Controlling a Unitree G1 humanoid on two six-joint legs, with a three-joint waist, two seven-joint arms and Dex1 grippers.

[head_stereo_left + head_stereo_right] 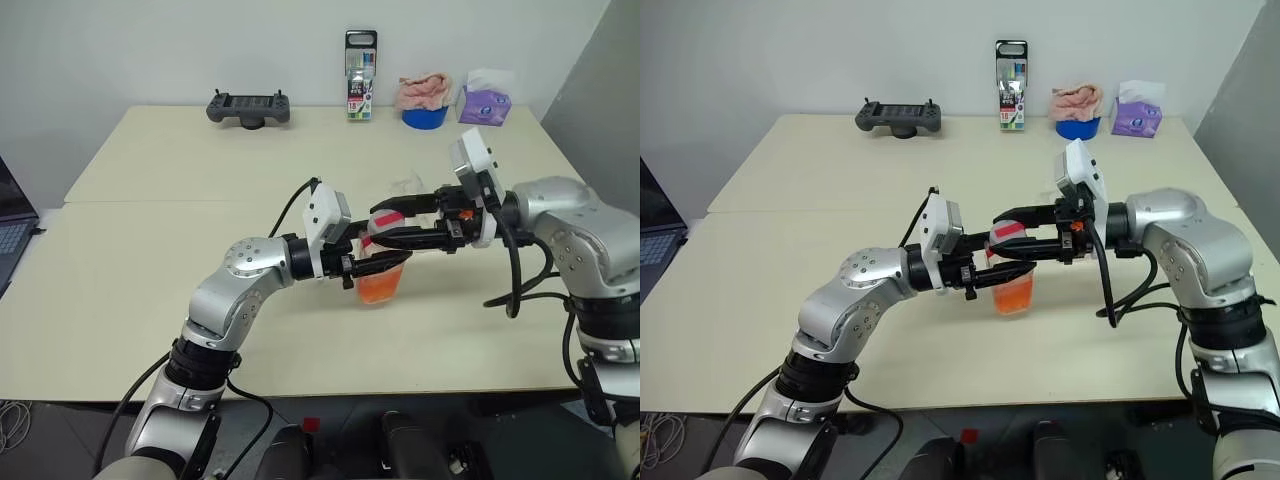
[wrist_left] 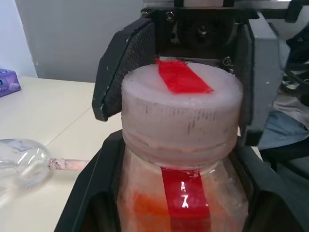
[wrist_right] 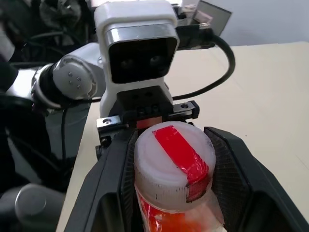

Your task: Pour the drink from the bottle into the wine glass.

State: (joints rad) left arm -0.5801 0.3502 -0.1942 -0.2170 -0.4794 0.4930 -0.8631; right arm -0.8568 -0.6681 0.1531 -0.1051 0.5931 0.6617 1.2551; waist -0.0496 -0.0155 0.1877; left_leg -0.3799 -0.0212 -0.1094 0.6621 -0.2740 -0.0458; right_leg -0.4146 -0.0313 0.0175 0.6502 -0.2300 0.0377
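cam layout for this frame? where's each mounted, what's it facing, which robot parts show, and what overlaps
Head stereo pair: on the head, looking down over the table; both arms show.
Left wrist: along the left pincer, shut on the bottle; faces the right pincer at the cap.
Right wrist: along the right pincer, facing the left wrist.
Shared: all show the capped bottle; the wine glass shows in left wrist.

The capped bottle (image 1: 383,262) of orange-red drink (image 1: 380,287) stands upright near the clear wine glass (image 1: 407,187).
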